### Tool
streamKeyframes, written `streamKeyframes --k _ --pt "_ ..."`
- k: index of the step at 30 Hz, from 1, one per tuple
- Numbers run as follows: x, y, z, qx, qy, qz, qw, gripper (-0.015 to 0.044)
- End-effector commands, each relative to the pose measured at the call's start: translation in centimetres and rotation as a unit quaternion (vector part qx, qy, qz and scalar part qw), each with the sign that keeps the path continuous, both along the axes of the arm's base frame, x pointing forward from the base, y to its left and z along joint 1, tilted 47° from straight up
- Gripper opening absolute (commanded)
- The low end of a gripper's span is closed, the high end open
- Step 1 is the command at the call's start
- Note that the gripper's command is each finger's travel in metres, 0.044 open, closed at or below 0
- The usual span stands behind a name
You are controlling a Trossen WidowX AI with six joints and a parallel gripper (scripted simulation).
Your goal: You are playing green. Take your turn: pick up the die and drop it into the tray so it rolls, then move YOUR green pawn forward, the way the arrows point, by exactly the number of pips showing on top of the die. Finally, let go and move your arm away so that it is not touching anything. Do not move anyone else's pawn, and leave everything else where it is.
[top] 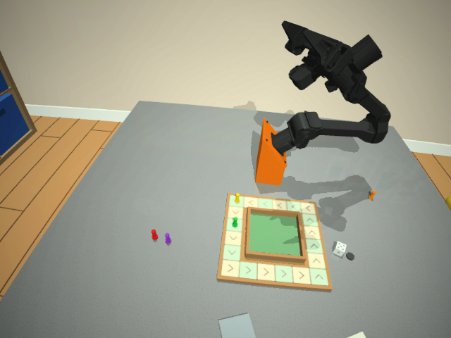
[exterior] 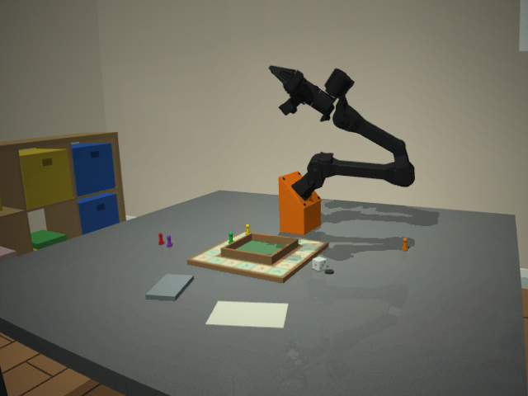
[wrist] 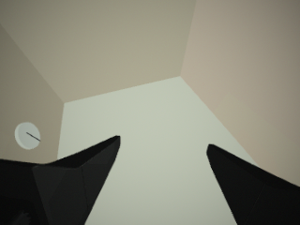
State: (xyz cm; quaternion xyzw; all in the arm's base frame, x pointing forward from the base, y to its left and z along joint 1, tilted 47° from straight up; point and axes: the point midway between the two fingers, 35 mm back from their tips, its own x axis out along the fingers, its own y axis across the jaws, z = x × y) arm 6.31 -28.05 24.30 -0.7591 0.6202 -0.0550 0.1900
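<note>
Nearest the front table edge: one cream paper sheet (exterior: 247, 314), one flat grey slab (exterior: 169, 286).

Mid-table: one square wooden game board (top: 273, 282) with arrow squares around one green-floored wooden tray (top: 275, 254). On its track: one green pawn (top: 235, 222), one yellow pawn (top: 237, 198).

Just beside the board's right edge, on the table: one white pipped die (top: 340, 249), with one small black disc (top: 350, 255) near it.

Off-board pawns: one red (top: 154, 234), one purple (top: 167, 238), one orange (top: 371, 194).

Farthest and highest: my black gripper (exterior: 275, 70), fingers spread wide, holding nothing, pointing up toward the ceiling. The die lies far below and forward of it, so I judge the coming move a long descent.
</note>
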Motion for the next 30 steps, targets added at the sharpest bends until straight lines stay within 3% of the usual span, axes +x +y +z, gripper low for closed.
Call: streamKeyframes --k 1,5,11,20,30 --pt "0.3 0.0 -0.1 0.005 -0.007 0.004 1.000 0.0374" --pt "5.3 0.6 -1.5 0.114 -0.149 0.071 0.980 0.0275" --pt "13.5 4.0 -4.0 0.345 -0.332 0.118 0.870 0.0275" --pt "19.2 9.0 -6.1 0.550 -0.412 0.076 0.723 0.0275" --pt "23.8 16.3 -8.4 0.730 -0.416 -0.062 0.538 0.0275"
